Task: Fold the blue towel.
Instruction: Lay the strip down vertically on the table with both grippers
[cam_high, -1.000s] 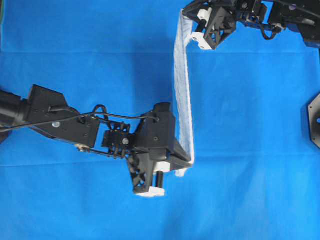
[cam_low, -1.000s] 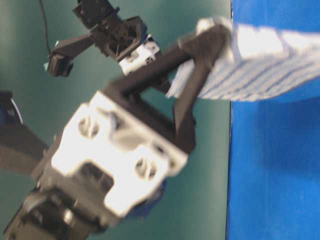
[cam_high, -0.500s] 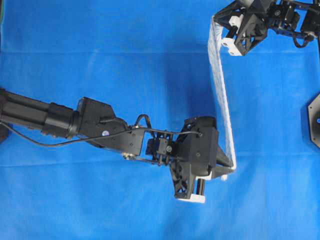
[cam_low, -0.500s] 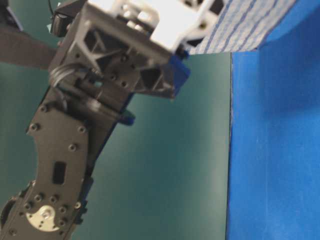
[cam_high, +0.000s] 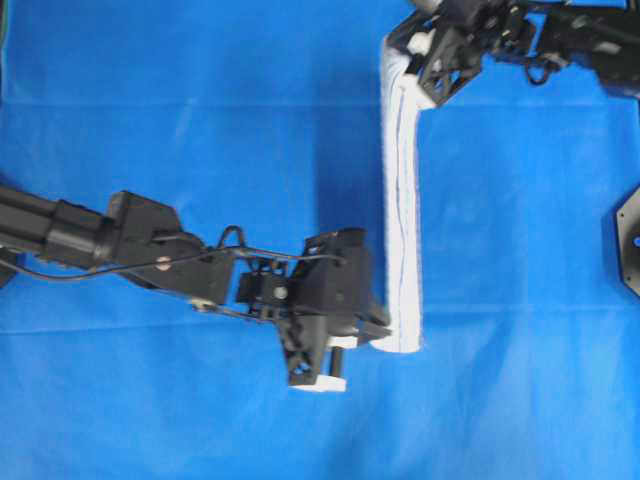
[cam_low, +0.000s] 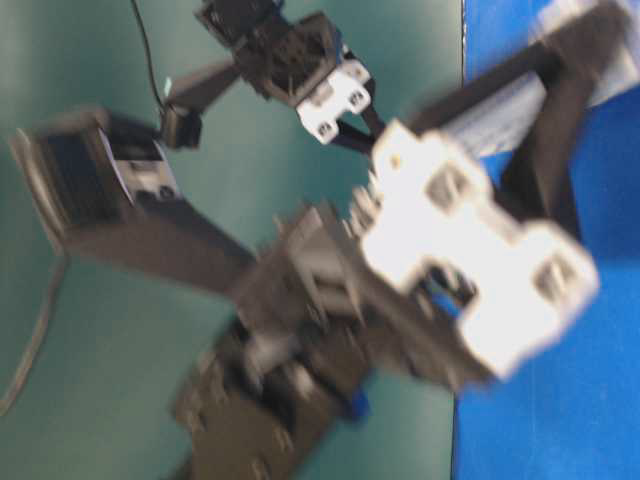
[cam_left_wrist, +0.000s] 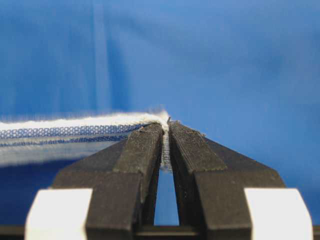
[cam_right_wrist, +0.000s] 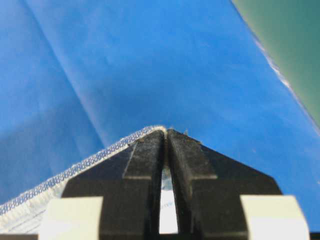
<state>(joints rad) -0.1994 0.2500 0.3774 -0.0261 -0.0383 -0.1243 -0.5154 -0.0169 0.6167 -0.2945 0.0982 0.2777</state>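
Holding the blue towel (cam_high: 402, 200) by pinched corners: left gripper (cam_left_wrist: 166, 131) and right gripper (cam_right_wrist: 165, 135) both clamped on it. I judge uneven travel could tug a corner free.

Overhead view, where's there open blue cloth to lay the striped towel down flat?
Open cloth lies right of the striped towel, out to the black mount, and upper left above the left arm. It is crowded at the left gripper and the right gripper, each pinching a towel corner.

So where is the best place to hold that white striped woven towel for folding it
By its two corners on one long edge, as now: the left gripper and right gripper each have jaws pinched shut on a hemmed corner of the white striped woven towel. Coming in along the edge keeps it taut and hanging flat above the blue cloth.
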